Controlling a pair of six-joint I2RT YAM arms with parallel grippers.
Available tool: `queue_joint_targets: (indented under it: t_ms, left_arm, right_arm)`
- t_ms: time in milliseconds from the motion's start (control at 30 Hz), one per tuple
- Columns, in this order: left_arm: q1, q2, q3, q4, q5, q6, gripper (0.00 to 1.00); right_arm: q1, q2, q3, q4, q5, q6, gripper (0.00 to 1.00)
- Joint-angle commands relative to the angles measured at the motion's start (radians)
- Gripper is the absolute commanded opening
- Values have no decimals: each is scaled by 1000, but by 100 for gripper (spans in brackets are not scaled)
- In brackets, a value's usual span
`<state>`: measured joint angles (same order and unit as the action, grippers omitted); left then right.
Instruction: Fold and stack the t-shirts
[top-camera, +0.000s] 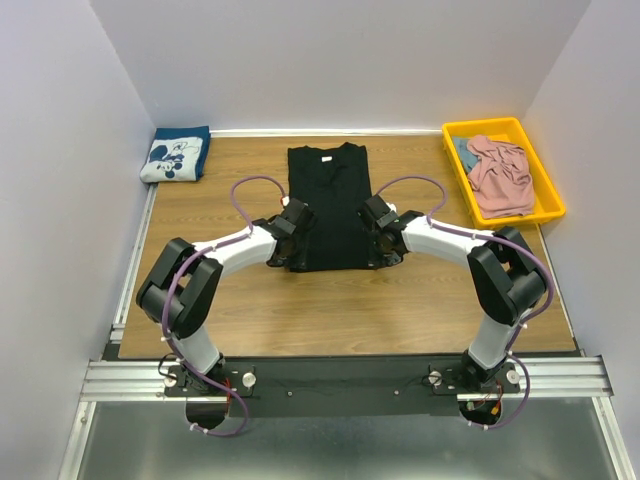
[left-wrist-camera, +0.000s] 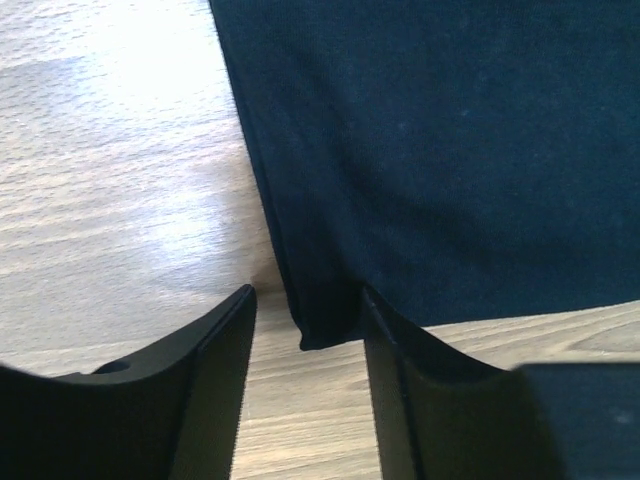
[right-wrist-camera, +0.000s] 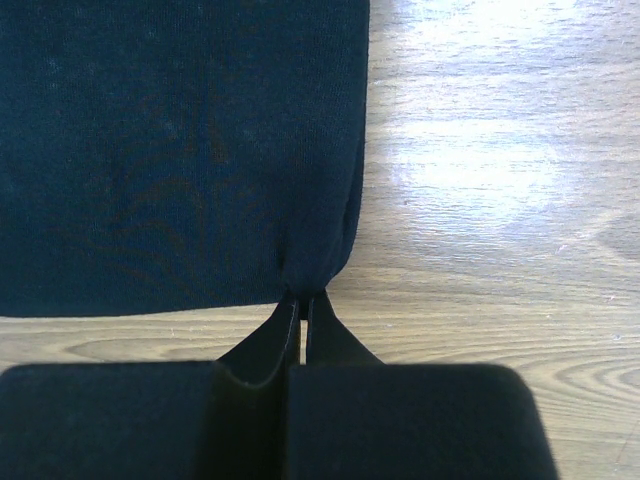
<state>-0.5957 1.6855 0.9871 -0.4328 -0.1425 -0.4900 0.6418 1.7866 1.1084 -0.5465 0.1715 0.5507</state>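
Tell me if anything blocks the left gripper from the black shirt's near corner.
Nothing visible does. The left gripper is open, and a near corner of the black shirt lies between its fingers on the bare table. The right gripper is shut on the other near corner.

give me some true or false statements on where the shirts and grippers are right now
1. The plain black cloth t-shirt lies in the yellow plastic tray. False: it lies on the wooden table; the tray holds the crumpled pink cloth shirt.
2. The right gripper is shut on the black shirt's near corner. True.
3. The left gripper is shut. False: its jaws stand apart around the other near corner.
4. The folded navy cloth t-shirt with a white cartoon print sits at the table's far left corner. True.
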Motion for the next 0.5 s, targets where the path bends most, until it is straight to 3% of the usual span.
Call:
queue_joint_targets:
  t_ms: [0, 200, 333, 367, 467]
  left_arm:
    - [-18, 40, -4, -63, -22, 4, 51]
    - [-26, 42, -21, -83, -28, -2, 33]
    - [-32, 46, -33, -86, -26, -10, 12]
    - [-30, 45, -34, -86, -28, -13, 1]
    - [-32, 31, -41, -90, -26, -16, 0]
  right_arm:
    - [15, 53, -24, -70, 29, -15, 1]
    - [16, 46, -28, -70, 33, -17, 1]
    - [21, 46, -27, -70, 34, -20, 1]
    - [24, 45, -28, -70, 34, -23, 1]
    - [28, 30, -31, -72, 20, -43, 1]
